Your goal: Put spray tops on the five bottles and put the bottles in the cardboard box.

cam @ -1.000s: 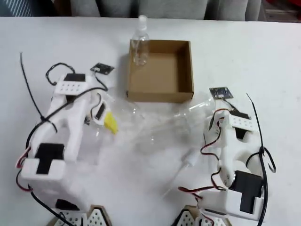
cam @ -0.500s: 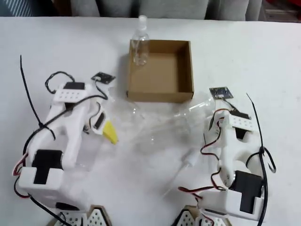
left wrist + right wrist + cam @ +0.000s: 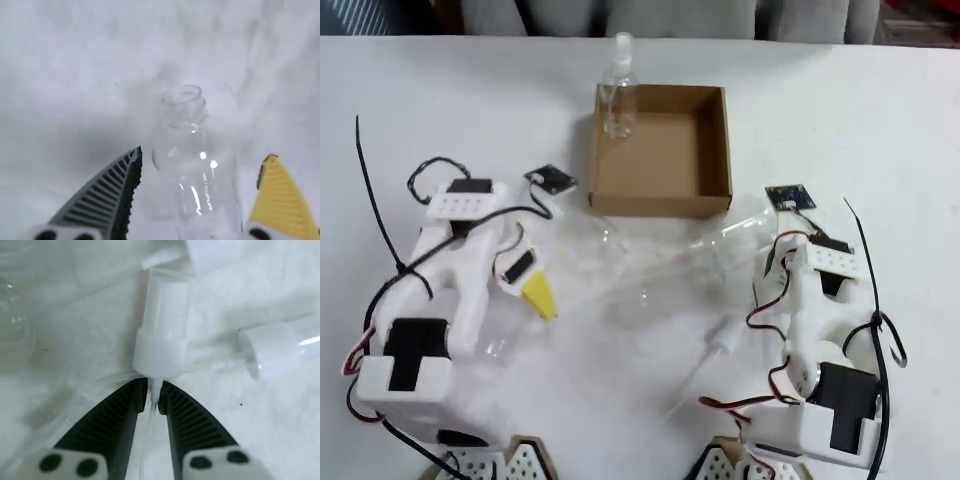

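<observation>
My left gripper is open, its grey and yellow fingers on either side of a clear, uncapped bottle lying on the white table, not touching it. In the high view this gripper sits at the left of a pile of clear bottles. My right gripper is shut on the thin tube of a white spray top. The right arm is at the right of the pile. One bottle with a spray top stands in the far left corner of the cardboard box.
Two more white spray tops lie close to the held one. A loose spray top with a long tube lies between the arms. Cables trail beside both arms. Bare table lies either side of the box.
My left arm has pulled back toward the near left, its gripper drawing away from the bottle pile. The right arm has stayed still.
</observation>
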Available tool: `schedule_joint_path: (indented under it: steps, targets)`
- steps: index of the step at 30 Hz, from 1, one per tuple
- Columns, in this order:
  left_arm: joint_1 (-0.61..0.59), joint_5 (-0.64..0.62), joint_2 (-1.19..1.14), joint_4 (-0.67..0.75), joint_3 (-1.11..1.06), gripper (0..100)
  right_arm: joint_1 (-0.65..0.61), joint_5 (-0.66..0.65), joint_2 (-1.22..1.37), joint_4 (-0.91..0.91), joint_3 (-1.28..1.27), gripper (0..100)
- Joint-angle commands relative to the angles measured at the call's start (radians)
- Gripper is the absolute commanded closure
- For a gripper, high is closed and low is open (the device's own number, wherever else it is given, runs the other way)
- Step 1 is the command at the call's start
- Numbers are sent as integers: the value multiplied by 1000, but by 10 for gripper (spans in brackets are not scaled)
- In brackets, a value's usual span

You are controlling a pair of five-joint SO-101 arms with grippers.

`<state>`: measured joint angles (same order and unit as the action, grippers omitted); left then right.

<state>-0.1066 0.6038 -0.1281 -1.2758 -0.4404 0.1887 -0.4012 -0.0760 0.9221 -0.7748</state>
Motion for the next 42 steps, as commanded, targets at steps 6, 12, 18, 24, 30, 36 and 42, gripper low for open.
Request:
schedule_joint_path:
  steps: [6, 12, 18, 24, 30, 36, 42]
  targets:
    - [-19, 2, 232, 215, -216, 647, -25, -3, -21, -25, -3, 981]
    - [-18, -44, 280, 227, -219, 646, -25, -3, -21, -25, -3, 981]
    - [-16, -43, 127, 229, -144, 648, -24, -3, -21, -22, -5, 981]
    - [-15, -44, 61, 261, -118, 649, -22, -3, -21, -22, -5, 981]
    - [5, -44, 54, 256, -121, 774, -22, -3, -21, -22, -5, 981]
    - [-4, -64, 56, 229, -123, 966, -21, -3, -21, -22, -5, 981]
    - [-111, -295, 61, 256, -121, 980, -24, 8, -45, 94, 28, 982]
